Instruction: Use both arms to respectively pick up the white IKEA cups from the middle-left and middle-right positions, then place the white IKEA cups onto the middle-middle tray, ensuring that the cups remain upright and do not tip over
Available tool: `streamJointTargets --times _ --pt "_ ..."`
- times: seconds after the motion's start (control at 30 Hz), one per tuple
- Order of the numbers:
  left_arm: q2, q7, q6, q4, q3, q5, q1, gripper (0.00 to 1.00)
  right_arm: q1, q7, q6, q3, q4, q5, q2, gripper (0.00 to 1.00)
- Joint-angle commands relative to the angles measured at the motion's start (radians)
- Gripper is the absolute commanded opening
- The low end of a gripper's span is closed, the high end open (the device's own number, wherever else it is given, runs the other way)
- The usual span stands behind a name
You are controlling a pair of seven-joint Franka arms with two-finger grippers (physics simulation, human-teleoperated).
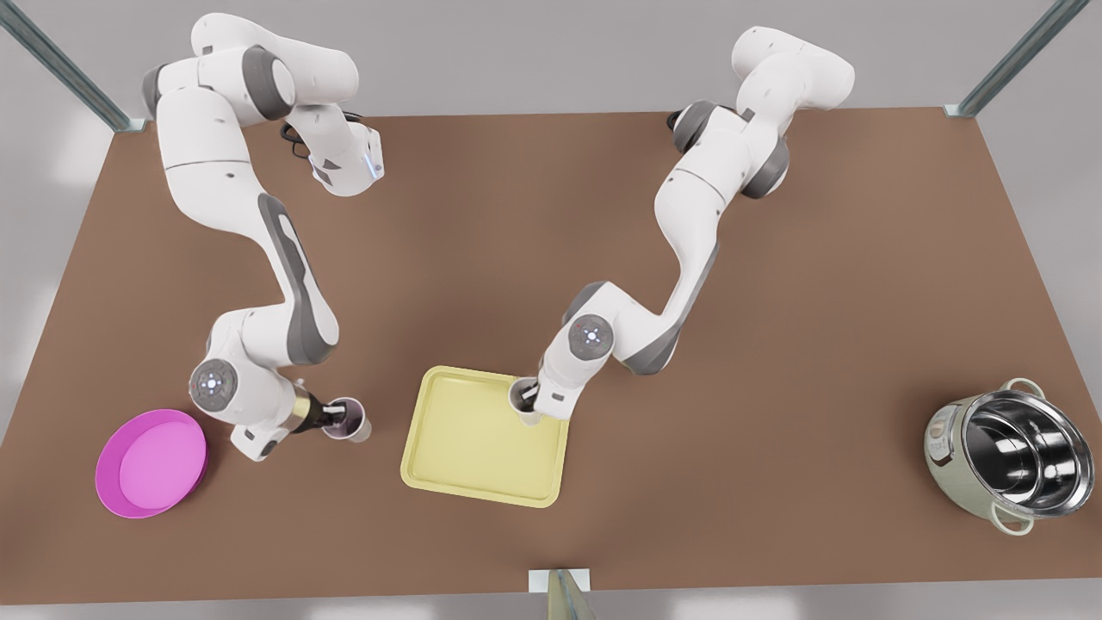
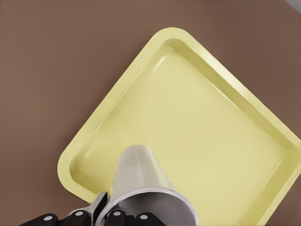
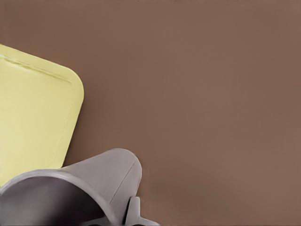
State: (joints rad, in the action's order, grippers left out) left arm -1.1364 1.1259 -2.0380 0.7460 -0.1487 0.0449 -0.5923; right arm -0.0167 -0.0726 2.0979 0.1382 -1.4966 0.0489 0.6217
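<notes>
1. while the arm on the front view's right reaches low and folded over the table point(image 1: 775, 327), its wrist points down at the tray point(image 1: 465, 448), and the left gripper point(image 1: 531, 401) sits at the tray's far corner on the front view's right.
2. that left gripper is clamped on the first cup point(image 1: 522, 396); in the left wrist view a black finger point(image 2: 101, 207) presses the rim of this cup point(image 2: 141, 183).
3. the first cup stands upright, mouth up, over the inside of the tray point(image 2: 202, 122) near a rounded corner; i cannot tell whether its base touches the tray floor.
4. over on the front view's left, the other arm is bent in a deep zigzag, its wrist low and turned sideways toward the tray.
5. the right gripper point(image 1: 334, 419) is gripping the second cup point(image 1: 350, 421) at the rim, and a finger point(image 3: 134, 212) shows at the cup's side in the right wrist view.
6. the second cup point(image 3: 94, 183) is upright over bare table, near the tray's edge point(image 3: 70, 94) but outside it, between the tray and the pink dish point(image 1: 151, 462).
7. the pink dish holds nothing; the steel pot point(image 1: 1007, 456) sits well apart at the front view's right, open and with nothing visible inside.
8. apart from the first cup at its corner, the tray's floor is bare.
</notes>
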Motion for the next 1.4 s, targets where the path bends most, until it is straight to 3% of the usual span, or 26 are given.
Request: streamJointTargets --times 0.0,0.23,0.37,0.43,0.5,0.53,0.7,0.73,0.8,0.9,0.93,1.0,1.03,1.07,1.1,1.3,1.33,1.37 --pt "-0.012 0.296 -0.099 0.0 0.001 0.003 0.002 0.21 -0.019 -0.018 0.004 0.009 0.015 -0.004 -0.002 0.21" --pt "-0.039 0.299 -0.091 0.003 0.0 0.004 0.0 0.24 -0.078 -0.015 0.014 0.046 0.062 0.0 0.033 0.21" --pt "-0.043 0.299 -0.091 0.001 0.0 0.003 0.0 0.37 -0.085 -0.016 0.021 0.066 0.065 0.0 0.05 0.21" --pt "-0.043 0.301 -0.091 0.001 0.0 0.003 0.0 0.57 -0.094 -0.016 0.028 0.081 0.065 0.0 0.058 0.21" --pt "-0.034 0.319 -0.073 0.001 -0.002 0.004 0.0 0.97 -0.117 -0.016 0.045 0.083 0.064 0.0 0.069 0.21" --pt "-0.028 0.319 -0.053 0.001 -0.003 0.004 0.003 1.0 -0.124 -0.015 0.056 0.083 0.064 0.0 0.072 0.21" --pt "0.021 0.344 -0.007 0.006 -0.006 0.004 0.003 1.0 -0.189 -0.003 0.122 0.083 0.065 0.003 0.104 0.21" --pt "0.047 0.338 0.074 0.01 -0.005 0.003 0.006 1.0 -0.19 -0.003 0.132 0.083 0.065 0.003 0.11 0.21" --pt "0.197 0.115 0.439 0.012 -0.008 0.003 0.103 1.0 -0.195 -0.013 0.149 0.083 0.065 0.003 0.125 0.21" --pt "0.354 -0.443 0.866 0.01 -0.006 -0.003 0.379 1.0 -0.195 -0.016 0.152 0.083 0.073 0.002 0.153 0.21" --pt "0.385 -0.552 0.897 0.01 -0.005 -0.019 0.477 1.0 -0.195 -0.016 0.152 0.081 0.078 0.002 0.158 0.21" --pt "0.425 -0.669 0.924 0.022 -0.006 -0.122 0.525 1.0 -0.195 -0.016 0.152 0.083 0.078 0.002 0.162 0.21" --pt "0.693 -0.954 0.751 0.441 0.084 -0.125 0.51 1.0 -0.193 -0.013 0.152 0.083 0.078 0.002 0.164 0.23" --pt "0.819 -1.104 0.608 0.638 0.087 -0.126 0.539 1.0 -0.193 -0.015 0.152 0.083 0.078 0.002 0.164 0.64" --pt "0.883 -1.114 0.578 0.677 0.087 -0.12 0.537 1.0 -0.193 -0.015 0.154 0.081 0.078 0.002 0.164 0.99" --pt "0.851 -1.118 0.601 0.661 0.078 -0.036 0.572 1.0 -0.189 -0.042 0.171 0.081 0.078 0.0 0.17 1.0" --pt "0.863 -1.111 0.668 0.659 -0.018 -0.034 0.572 1.0 -0.189 -0.042 0.171 0.083 0.078 0.0 0.168 1.0" --pt "0.882 -1.12 0.685 0.651 -0.046 -0.023 0.58 1.0 -0.187 -0.042 0.171 0.081 0.078 0.0 0.168 1.0"
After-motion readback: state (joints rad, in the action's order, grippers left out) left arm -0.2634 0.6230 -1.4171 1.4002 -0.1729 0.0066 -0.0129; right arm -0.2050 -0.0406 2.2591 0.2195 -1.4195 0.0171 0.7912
